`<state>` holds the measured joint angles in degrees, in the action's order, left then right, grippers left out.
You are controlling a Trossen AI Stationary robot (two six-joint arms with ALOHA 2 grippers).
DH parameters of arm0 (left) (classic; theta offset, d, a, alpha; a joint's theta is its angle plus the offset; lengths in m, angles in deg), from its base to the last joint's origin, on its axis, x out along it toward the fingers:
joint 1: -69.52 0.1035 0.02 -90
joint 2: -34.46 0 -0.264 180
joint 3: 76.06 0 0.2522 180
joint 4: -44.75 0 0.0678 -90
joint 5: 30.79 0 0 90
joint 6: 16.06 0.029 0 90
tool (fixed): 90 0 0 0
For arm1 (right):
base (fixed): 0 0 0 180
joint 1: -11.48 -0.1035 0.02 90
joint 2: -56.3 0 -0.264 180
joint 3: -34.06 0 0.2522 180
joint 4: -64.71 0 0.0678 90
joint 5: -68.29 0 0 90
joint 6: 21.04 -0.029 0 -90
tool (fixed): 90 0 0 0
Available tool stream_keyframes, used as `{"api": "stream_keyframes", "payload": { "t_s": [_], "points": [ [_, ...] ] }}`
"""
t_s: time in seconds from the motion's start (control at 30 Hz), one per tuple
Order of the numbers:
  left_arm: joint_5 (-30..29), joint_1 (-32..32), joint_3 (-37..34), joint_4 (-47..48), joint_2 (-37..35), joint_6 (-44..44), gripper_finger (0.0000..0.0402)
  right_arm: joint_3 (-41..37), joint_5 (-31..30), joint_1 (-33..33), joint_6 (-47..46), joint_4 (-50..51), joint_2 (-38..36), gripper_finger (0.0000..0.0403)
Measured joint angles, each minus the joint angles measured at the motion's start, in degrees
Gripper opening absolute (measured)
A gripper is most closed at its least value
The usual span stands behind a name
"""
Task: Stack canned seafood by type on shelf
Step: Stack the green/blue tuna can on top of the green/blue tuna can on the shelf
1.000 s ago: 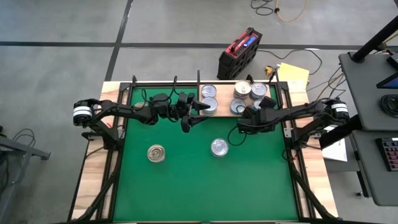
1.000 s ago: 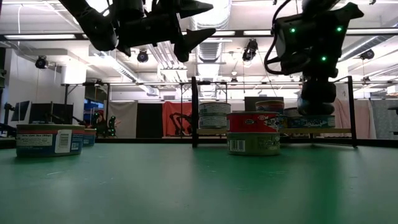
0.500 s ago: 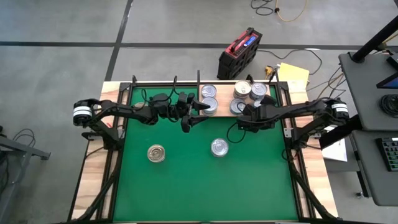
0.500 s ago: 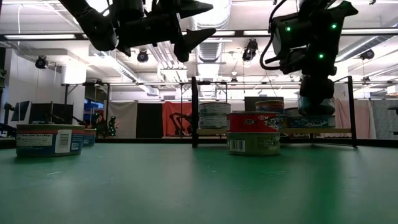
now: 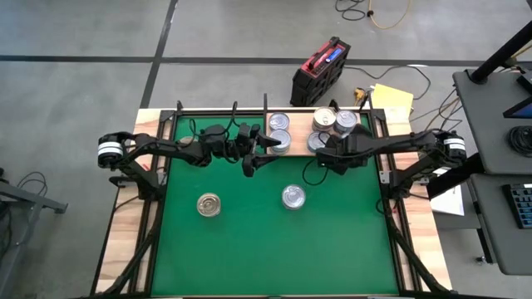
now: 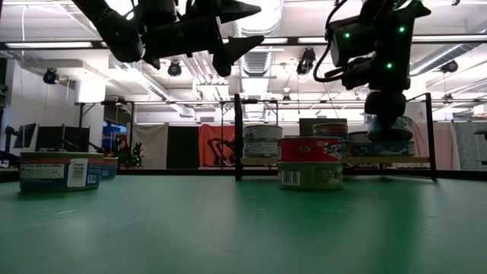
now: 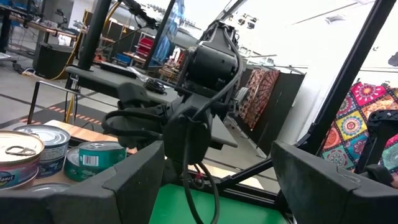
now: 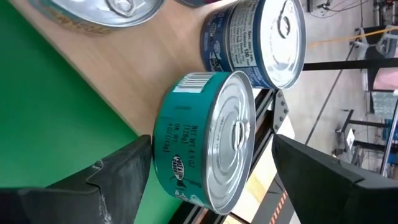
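- The green mat [image 5: 249, 241] covers the tabletop inside a pale wooden frame; the floor around is grey; beyond the table's far edge a red and black case [image 5: 320, 71] lies on the floor beside a yellow sheet [image 5: 392, 100]; the low view looks across the mat into a hall with ceiling lights.
- Four cans sit on the mat: a gold-lidded can [image 5: 209, 204] toward the left, another farther back on that side, and a silver-lidded stack of two nearer the middle.
- The shelf [image 8: 155, 68], a pale wooden board at the mat's far edge, carries the remaining cans: from above two lids show in its left group [image 5: 279, 133] and three in its right group; the low view shows some standing stacked, so a full count cannot be told.
- The left gripper [image 5: 264, 151] hangs above the mat just beside the left group, its arm reaching in from the left edge, fingers spread wide and empty.
- The right gripper [image 5: 320, 146] hovers over the right group, its arm stretched in from the right edge; its fingers stand apart on either side of a teal can [image 8: 205, 143] resting on the shelf, not touching it; a blue-sided can [image 8: 255, 40] stands just beyond it.
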<state>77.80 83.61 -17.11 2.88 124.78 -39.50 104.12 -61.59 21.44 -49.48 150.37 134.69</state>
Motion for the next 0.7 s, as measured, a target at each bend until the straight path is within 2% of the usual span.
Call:
{"api": "stream_keyframes", "payload": {
  "t_s": [0.7],
  "points": [
    [0.0,0.0,0.0,0.0,0.0,0.0,0.0280,0.4,-0.2,1.9,-0.5,1.2,0.0,0.0322]
  ]
}}
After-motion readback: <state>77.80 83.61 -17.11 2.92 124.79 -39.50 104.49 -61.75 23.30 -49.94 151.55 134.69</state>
